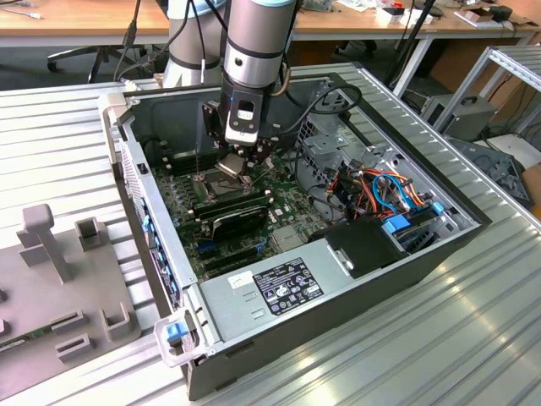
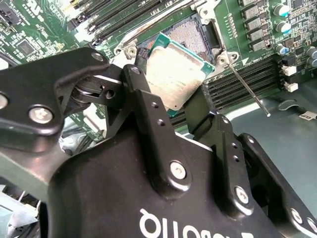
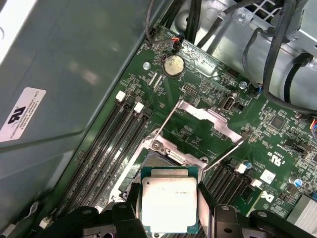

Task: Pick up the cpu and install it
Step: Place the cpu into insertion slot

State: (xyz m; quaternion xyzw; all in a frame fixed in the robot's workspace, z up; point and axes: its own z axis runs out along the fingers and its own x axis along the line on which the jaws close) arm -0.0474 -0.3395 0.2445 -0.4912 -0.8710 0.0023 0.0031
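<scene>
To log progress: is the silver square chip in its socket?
Out. The thin silver-grey square cpu is held by the black pincer above the bare socket.

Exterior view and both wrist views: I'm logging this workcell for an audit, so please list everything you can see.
cpu: one, silver-grey top, green edge, held above the socket
cpu socket: one, uncovered, on the motherboard
socket frame: one, silver, swung open beside the socket
motherboard: one, green, on the case floor
memory slots: two banks, black, either side of the socket
coin cell: one, silver, on the motherboard
power supply: one, grey, at the case's near end
cables: a bundle, orange, blue and black, toward the exterior view's right
computer case: one, dark, open, on the table
fixture: one, grey, at the exterior view's left
table: one, ribbed silver metal
arm: one, grey, above the case
gripper: one, black, shut on the cpu
</scene>
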